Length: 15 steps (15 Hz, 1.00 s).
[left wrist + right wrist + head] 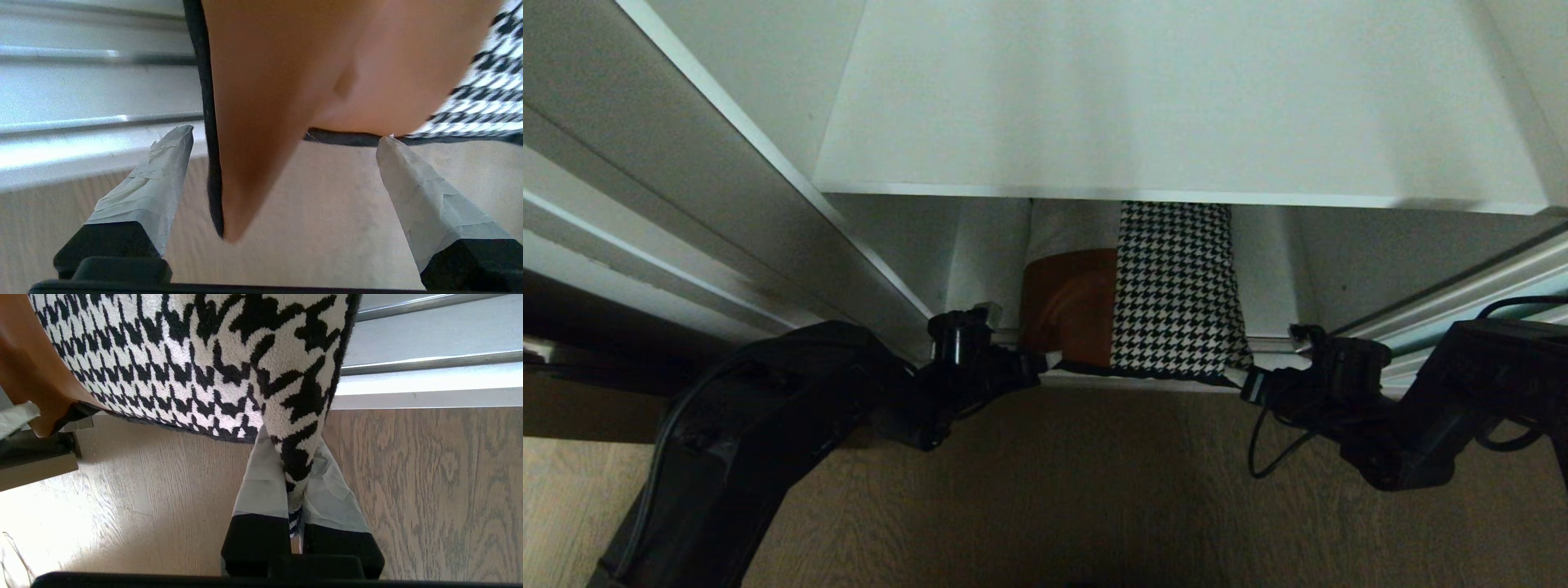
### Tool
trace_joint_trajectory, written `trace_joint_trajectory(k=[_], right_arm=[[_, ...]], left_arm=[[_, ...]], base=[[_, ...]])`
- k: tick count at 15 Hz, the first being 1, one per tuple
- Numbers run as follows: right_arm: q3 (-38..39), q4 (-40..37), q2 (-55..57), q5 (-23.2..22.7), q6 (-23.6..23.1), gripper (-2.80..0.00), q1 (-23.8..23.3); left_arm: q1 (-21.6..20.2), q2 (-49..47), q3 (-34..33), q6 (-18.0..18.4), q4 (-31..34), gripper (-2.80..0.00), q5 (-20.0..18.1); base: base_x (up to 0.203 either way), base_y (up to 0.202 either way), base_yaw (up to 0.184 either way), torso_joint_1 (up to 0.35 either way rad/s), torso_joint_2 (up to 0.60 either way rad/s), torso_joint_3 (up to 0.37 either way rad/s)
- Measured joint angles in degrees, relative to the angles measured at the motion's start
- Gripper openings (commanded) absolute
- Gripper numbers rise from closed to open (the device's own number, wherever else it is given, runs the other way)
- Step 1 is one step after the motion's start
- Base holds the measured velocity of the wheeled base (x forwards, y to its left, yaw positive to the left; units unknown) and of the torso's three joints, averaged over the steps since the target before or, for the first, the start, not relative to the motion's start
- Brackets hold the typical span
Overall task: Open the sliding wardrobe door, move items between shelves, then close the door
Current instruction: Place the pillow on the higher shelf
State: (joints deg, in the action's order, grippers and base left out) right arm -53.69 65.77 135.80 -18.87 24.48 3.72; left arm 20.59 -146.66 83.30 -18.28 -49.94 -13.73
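While both arms reach in low over the wood floor [1045, 490], the left gripper [282, 134] has its taped fingers [155, 179] spread wide on either side of the cushion's [1143, 302] tan-leather corner, neither pad gripping it; that corner hangs free between them, black edging running down its side. Right gripper [292, 486] is pinched tight on the houndstooth corner, fabric squeezed between the two taped pads. Head view: left gripper [1033, 363] sits at the cushion's near left corner, right gripper [1245, 384] at the near right corner, both at the front lip of the lower shelf [980, 261]. Cushion lies on that lower shelf, near edge overhanging the front slightly, leather panel on the left, houndstooth on the right, a white part farther back. Its far end runs under the upper shelf [1176, 98], which hides the rest. Silvery door track rails [94, 122] run just behind the cushion's front corner. Sliding wardrobe door's [1543, 286] aqua edge and metal frame show at far right, pushed aside.
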Motion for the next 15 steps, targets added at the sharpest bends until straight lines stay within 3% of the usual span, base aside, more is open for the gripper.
trace_joint_trajectory(k=[3, 4, 9, 15], right_arm=[[0.1, 0.0, -0.1, 0.0, 0.1, -2.80, 0.0], [0.1, 0.0, -0.1, 0.0, 0.1, -2.80, 0.0], [0.2, 0.0, -0.2, 0.0, 0.0, -2.80, 0.0], [0.7, 0.1, -0.4, -0.4, 0.0, -2.80, 0.0]], left_arm=[[0.7, -0.8, 0.6, 0.6, -0.2, 0.00, 0.1], [0.8, -0.9, 0.6, 0.6, -0.1, -2.80, 0.1], [0.9, -2.1, 2.5, 0.6, -0.3, -2.80, 0.9], [0.9, -4.7, 6.9, 1.1, -0.8, -2.80, 7.3]], base=[[0.000, 0.000, 0.000, 0.000, 0.00, 0.000], [0.000, 0.000, 0.000, 0.000, 0.00, 0.000], [0.000, 0.000, 0.000, 0.000, 0.00, 0.000], [0.000, 0.000, 0.000, 0.000, 0.00, 0.000]])
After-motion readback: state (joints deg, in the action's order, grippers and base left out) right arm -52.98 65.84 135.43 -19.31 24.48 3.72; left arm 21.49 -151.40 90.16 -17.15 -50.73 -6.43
